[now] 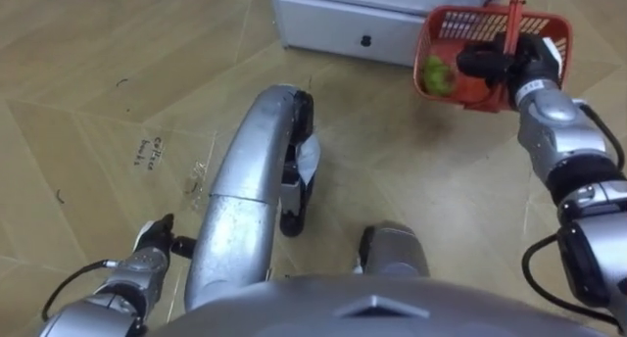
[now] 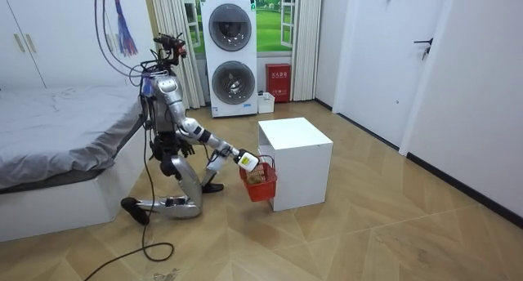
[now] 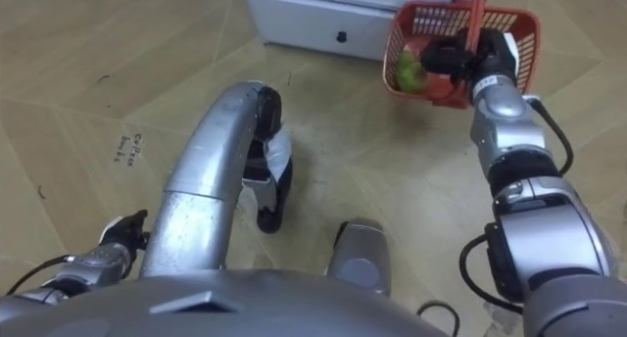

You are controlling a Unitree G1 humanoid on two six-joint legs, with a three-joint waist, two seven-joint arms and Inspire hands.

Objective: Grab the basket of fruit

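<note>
**Fruit basket** [image 1: 460, 25]: red, mesh-walled, hanging at the far right of the eye views, just in front of the white cabinet [image 1: 338, 24]. Its base is clearing the floor. Its handle [image 1: 512, 19] is standing upright over the rim.

**Contents:** a green fruit [image 1: 438, 75] is lying against the basket's left wall. An orange-red piece [image 1: 477, 88] is sitting beside it, partly hidden.

**Right hand** [image 1: 495, 63]: reaching forward on an outstretched arm, fingers curling round the handle.

**Left hand** [image 1: 155, 241]: hanging low at the near left, close to the wooden floor [image 1: 88, 92]. It is open.

**Robot:** kneeling on one knee between the bed [image 2: 57, 126] and the cabinet.

**Stacked washing machines** [image 2: 229, 56]: standing against the far wall.
</note>
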